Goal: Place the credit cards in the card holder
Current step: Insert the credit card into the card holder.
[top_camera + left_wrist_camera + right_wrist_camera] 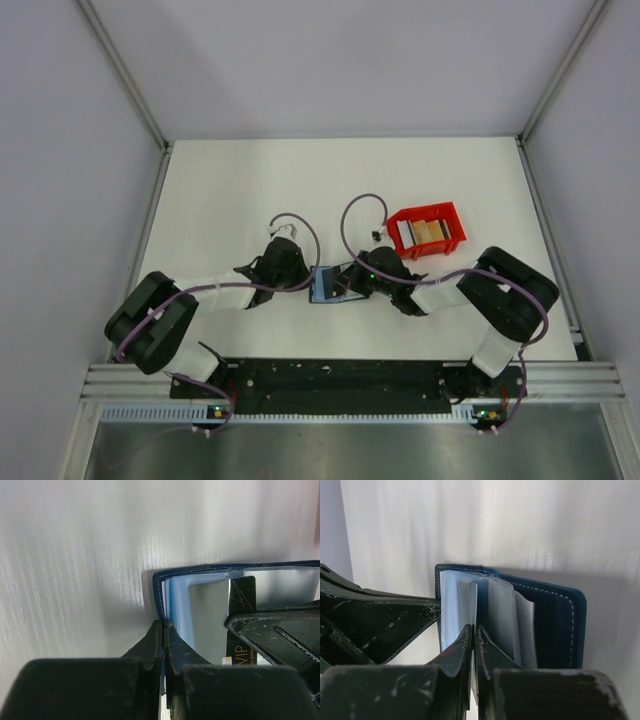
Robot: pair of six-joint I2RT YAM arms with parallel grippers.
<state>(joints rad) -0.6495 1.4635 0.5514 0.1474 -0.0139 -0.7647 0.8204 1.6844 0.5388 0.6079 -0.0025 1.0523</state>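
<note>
Nearest the arm bases, the card holder (326,285) lies open on the table (230,190), and both arms meet over it. The left gripper (163,630) comes at the holder from its left side and is pinched tight on the edge of the navy cover, pinning the holder open. The right gripper (472,630) comes from the holder's right side and is closed on a thin card (241,602). Seen from the left wrist, the card's face is dark with pale print, and it stands on edge among the holder's clear pockets. Whether its lower edge has entered a pocket cannot be told.

Beyond the holder and to its right, well apart, a red bin (455,228) holds the other cards (432,232), with a tan one and a white one showing.

The step in hand appears to be feeding one card into a pocket. The next move likely calls for the right gripper to open and let go of the card. Meanwhile the left one would need to hold the cover against shifting. The thin plastic leaves could buckle, or the card could slip between two leaves instead of into one.
</note>
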